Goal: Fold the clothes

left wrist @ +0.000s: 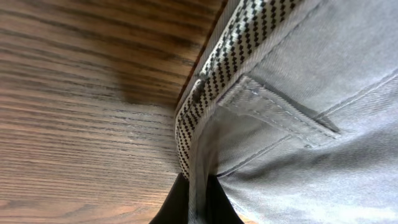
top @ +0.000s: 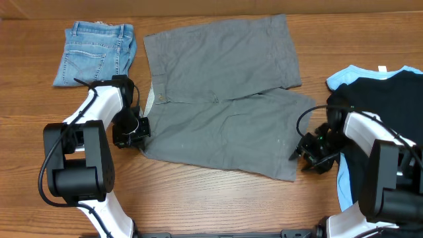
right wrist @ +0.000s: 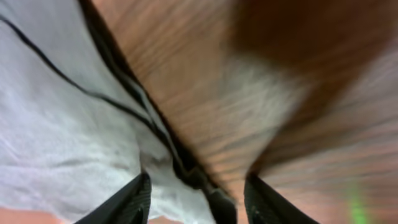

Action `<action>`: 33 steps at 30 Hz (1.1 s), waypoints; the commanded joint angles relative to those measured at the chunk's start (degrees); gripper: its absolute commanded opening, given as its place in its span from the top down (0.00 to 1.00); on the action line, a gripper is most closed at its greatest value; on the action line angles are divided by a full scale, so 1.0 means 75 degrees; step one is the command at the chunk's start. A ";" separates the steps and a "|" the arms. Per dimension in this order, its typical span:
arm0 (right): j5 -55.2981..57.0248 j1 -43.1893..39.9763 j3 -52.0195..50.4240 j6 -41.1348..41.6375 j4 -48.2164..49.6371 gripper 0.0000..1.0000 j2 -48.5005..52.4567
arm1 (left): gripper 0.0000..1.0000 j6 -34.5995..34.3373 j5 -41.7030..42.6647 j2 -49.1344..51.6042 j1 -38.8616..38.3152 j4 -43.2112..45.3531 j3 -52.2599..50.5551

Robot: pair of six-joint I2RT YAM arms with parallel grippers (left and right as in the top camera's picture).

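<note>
One pair of grey shorts lies spread across the middle of the table; the left gripper is pinched tight on its waistband corner; the right gripper straddles the leg hem, jaws apart; folded denim shorts lie far left, a black tee far right.

The grey shorts are rendered in plain mid-grey; their waistband lining is patterned in small black-and-white checks; the denim shorts are washed to a pale blue. The tee is coloured black; the light-blue garment is unpatterned; the table is grained in brown wood.
</note>
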 commanded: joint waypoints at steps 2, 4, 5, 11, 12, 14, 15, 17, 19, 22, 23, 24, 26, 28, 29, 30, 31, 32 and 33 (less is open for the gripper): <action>-0.0624 0.0044 -0.0443 -0.0391 0.0146 0.53 0.0154 | 0.96 -0.0137 -0.0207 0.0050 -0.0003 0.0009 -0.0087; -0.0839 0.0044 -0.0443 -0.0589 -0.0038 0.54 0.0154 | 0.95 -0.0140 -0.0207 0.0050 -0.0003 -0.0009 -0.0076; -0.0842 0.0047 -0.0446 -0.0589 -0.0108 0.54 0.0154 | 0.96 -0.0140 -0.0207 0.0050 -0.0003 -0.0023 -0.0064; -0.0784 0.0044 -0.0571 -0.0501 0.0093 0.89 0.0152 | 0.96 -0.0146 -0.0192 0.0047 0.0000 -0.0140 0.0099; -0.0784 0.0044 -0.0562 -0.0501 0.0111 0.95 0.0125 | 0.96 -0.0146 -0.0169 0.0047 0.0000 -0.0181 0.0154; -0.0723 0.0044 -0.0539 -0.0498 0.0216 0.96 -0.0029 | 0.96 -0.0143 -0.0143 0.0035 0.0000 -0.0335 0.0321; -0.0635 0.0044 -0.0501 -0.0495 0.0227 0.96 -0.0154 | 0.96 -0.0143 -0.0143 0.0009 0.0000 -0.0423 0.0408; -0.0466 0.0044 -0.0323 -0.0472 0.0125 0.96 -0.0562 | 0.96 -0.0140 -0.0146 -0.0114 0.0000 -0.0612 0.0557; -0.0283 0.0044 -0.0082 -0.0472 -0.0064 0.96 -0.1096 | 0.96 -0.0137 -0.0149 -0.0347 0.0000 -0.0825 0.0694; 0.0172 0.0044 0.0449 -0.0460 -0.0554 0.96 -0.2159 | 0.96 -0.0157 -0.0149 -0.0965 0.0003 -0.1174 0.0839; 0.0283 0.0044 0.0624 -0.0399 -0.0723 0.96 -0.2465 | 0.96 -0.0169 -0.0146 -0.1224 0.0003 -0.1285 0.0848; 0.0420 0.0044 0.0836 -0.0312 -0.0921 0.96 -0.2836 | 0.96 -0.0169 -0.0146 -0.1457 0.0003 -0.1390 0.0848; 0.0536 0.0044 0.1244 -0.0286 -0.1230 0.96 -0.3465 | 0.96 -0.0166 -0.0166 -0.1996 0.0003 -0.1690 0.0848; 0.0772 0.0044 0.1754 0.0032 -0.1562 0.96 -0.4080 | 0.96 -0.0166 -0.0189 -0.2530 0.0003 -0.2022 0.0848; 0.0898 0.0044 0.2031 0.0146 -0.1716 0.96 -0.4360 | 0.96 -0.0184 -0.0219 -0.2824 0.0003 -0.2200 0.0848; 0.0988 0.0044 0.2259 0.0207 -0.1818 0.96 -0.4575 | 0.96 -0.0230 -0.0251 -0.3072 0.0003 -0.2340 0.0848; 0.1192 0.0041 0.2579 0.0405 -0.1990 0.96 -0.4849 | 0.96 -0.0309 -0.0265 -0.3381 0.0003 -0.2503 0.0848; 0.1367 0.0041 0.2806 0.0551 -0.2113 0.96 -0.5007 | 0.96 -0.0358 -0.0262 -0.3625 0.0003 -0.2629 0.0848; 0.1565 0.0044 0.3066 0.0699 -0.2253 0.96 -0.5173 | 0.96 -0.0373 -0.0265 -0.3891 0.0003 -0.2777 0.0848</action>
